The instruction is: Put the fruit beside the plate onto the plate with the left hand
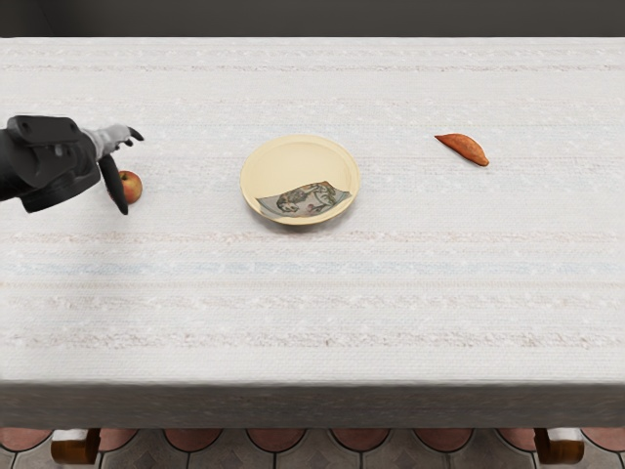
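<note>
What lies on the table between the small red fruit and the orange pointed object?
In the head view, the yellow plate lies between the fruit and the orange object.

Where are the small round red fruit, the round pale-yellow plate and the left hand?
small round red fruit [133,186]: head view, on its visible right half.
round pale-yellow plate [293,159]: head view, on the bare inner surface.
left hand [109,147]: head view, on the grey middle of the hand.

Open surface runs from the apple [132,186], near the table's [312,313] left edge, across to the plate [293,158] at mid-table. The whole front half lies free; 1 orange wedge [462,149] sits toward the far right corner.
</note>
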